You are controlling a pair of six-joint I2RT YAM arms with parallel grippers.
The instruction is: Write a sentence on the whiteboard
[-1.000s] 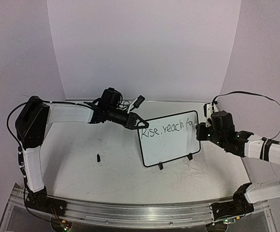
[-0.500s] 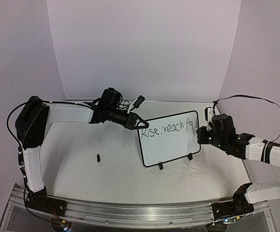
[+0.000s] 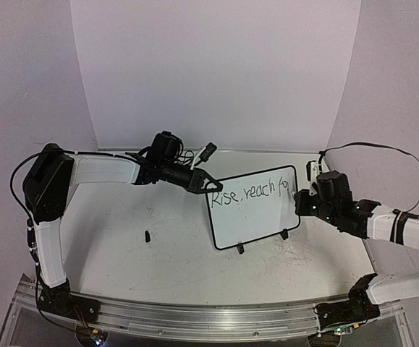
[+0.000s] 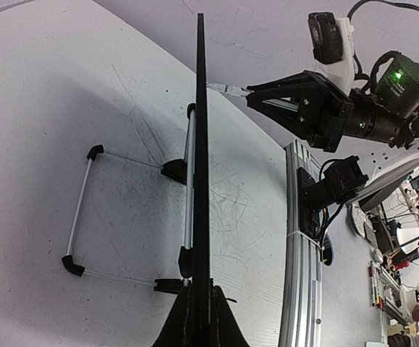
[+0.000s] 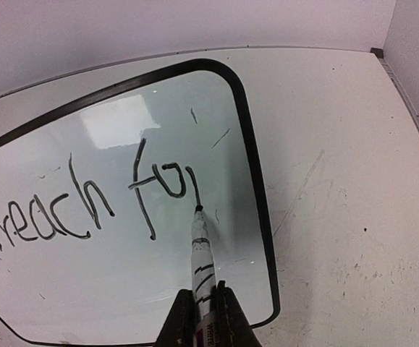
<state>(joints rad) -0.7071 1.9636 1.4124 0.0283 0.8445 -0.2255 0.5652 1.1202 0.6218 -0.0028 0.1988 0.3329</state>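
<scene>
Right gripper point(image 5: 203, 318) is clenched on a white marker point(image 5: 201, 260) with black bands. The marker's black tip touches the whiteboard point(image 5: 250, 166) at the foot of the last downstroke, after "fo". The left gripper point(image 4: 200, 318) is closed on the board's thin black frame at its upper left corner. In the left wrist view its fingers pinch the edge from both sides, so it seems to be bracing the board against the pen's pressure. The whiteboard stands on the table point(image 3: 122, 246) between the two arms, tilted back on its small black feet point(image 3: 240, 249). Its written face is turned toward the right arm. So far the sentence point(image 3: 256, 193) reads "Rise, reach fo" and the downstroke of an "r" in one line across the top, and the lower half of the board is bare. A small black object point(image 3: 147, 236), too small to identify, lies on the table well apart from the board, to its left. The step in hand looks like the start of the letter "r", with the first line now run up near the right-hand frame. There is little room there for another word. The next move probably calls for finishing the "r", lifting the tip clear, and drawing it back to the right, away from the board. The left grip should hold firm so the board does not slide or tip.
</scene>
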